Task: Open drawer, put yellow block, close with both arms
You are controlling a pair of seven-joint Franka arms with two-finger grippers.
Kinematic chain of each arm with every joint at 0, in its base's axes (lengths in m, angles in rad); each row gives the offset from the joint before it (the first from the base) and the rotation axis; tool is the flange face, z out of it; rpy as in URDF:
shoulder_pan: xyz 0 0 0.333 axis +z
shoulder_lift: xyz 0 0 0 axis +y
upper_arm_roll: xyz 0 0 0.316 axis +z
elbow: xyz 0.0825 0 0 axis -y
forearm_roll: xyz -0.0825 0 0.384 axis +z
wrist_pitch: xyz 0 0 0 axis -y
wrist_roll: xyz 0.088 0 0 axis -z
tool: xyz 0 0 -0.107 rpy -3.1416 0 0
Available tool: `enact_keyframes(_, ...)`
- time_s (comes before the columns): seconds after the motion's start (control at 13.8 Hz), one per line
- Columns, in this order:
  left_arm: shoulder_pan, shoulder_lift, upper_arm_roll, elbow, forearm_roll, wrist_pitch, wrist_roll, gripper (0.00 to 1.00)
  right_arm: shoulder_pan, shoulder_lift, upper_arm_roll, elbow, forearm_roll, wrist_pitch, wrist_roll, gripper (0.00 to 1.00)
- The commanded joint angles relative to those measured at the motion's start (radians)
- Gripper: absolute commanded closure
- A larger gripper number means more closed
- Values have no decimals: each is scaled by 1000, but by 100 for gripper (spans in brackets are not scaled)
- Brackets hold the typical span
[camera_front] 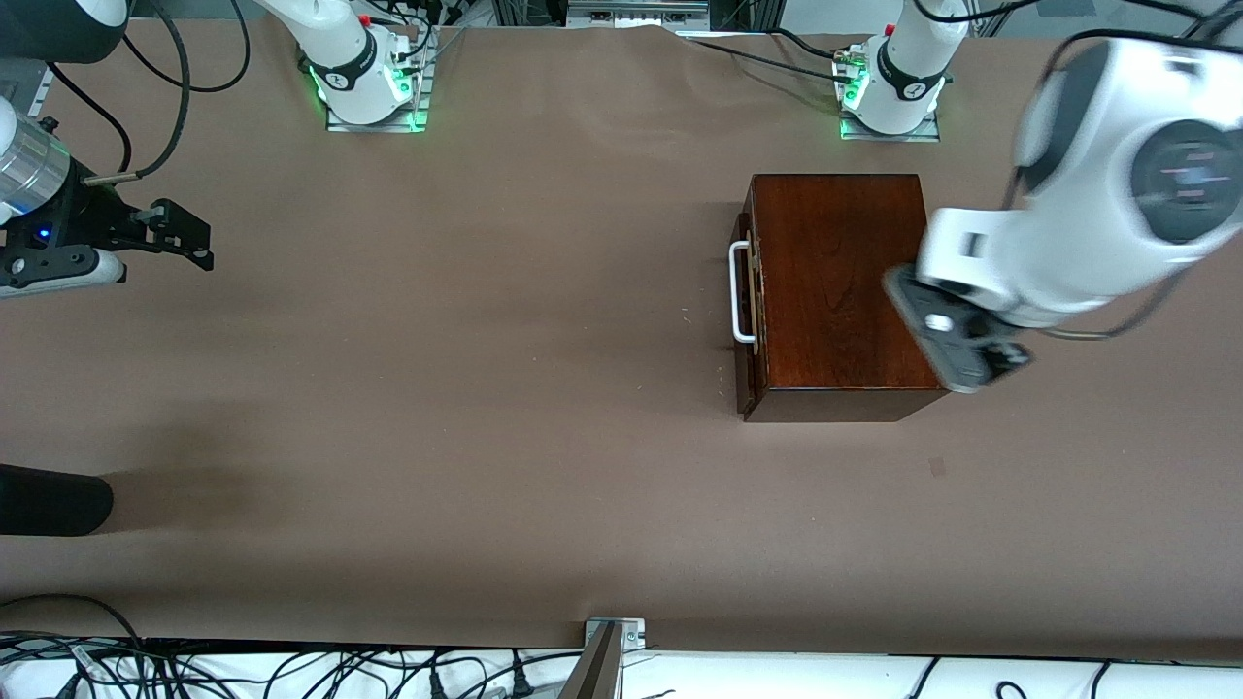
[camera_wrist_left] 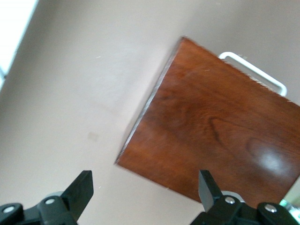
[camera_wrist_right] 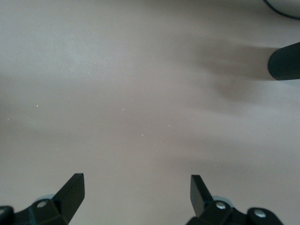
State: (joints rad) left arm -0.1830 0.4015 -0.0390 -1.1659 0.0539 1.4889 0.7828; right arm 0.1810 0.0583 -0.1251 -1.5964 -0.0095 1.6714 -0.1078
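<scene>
**Both grippers wide and empty as drawer sits shut**

The left gripper [camera_wrist_left: 145,199] hangs with its fingers spread wide and nothing between them, over the edge of the mahogany box [camera_front: 835,291] that faces the left arm's end of the table. In the left wrist view its two black fingertips [camera_wrist_left: 82,187] frame the box's corner and the bare brown tabletop [camera_front: 486,388] beside it, touching neither. The drawer [camera_front: 746,301] is pushed in flush, its white bar handle [camera_front: 740,291] facing the right arm's end of the table; the box stands close to the table's top edge, just in front of the left arm's base [camera_front: 889,97]. The right gripper [camera_wrist_right: 136,194] waits at the right arm's end of the table, fingers likewise wide apart and empty, over bare tabletop. A black cylinder [camera_front: 53,500] juts in from that same end, nearer the front camera. The yellow block shows in no view.
</scene>
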Motion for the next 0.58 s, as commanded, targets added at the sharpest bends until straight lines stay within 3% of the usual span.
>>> enact_keyframes(0.0, 28, -197, 2, -235, -22, 68, -284, 0, -6, -2, -8, 10, 8, -16, 14, 0)
enact_keyframes(0.22, 57, -308, 4, -369, -23, 73, -758, 0, -6, 11, -11, 9, 13, -10, 16, 0)
enact_keyframes(0.51, 120, -504, 2, -612, -26, 192, -827, 0, -9, 15, -15, 9, 17, -13, 16, 0)
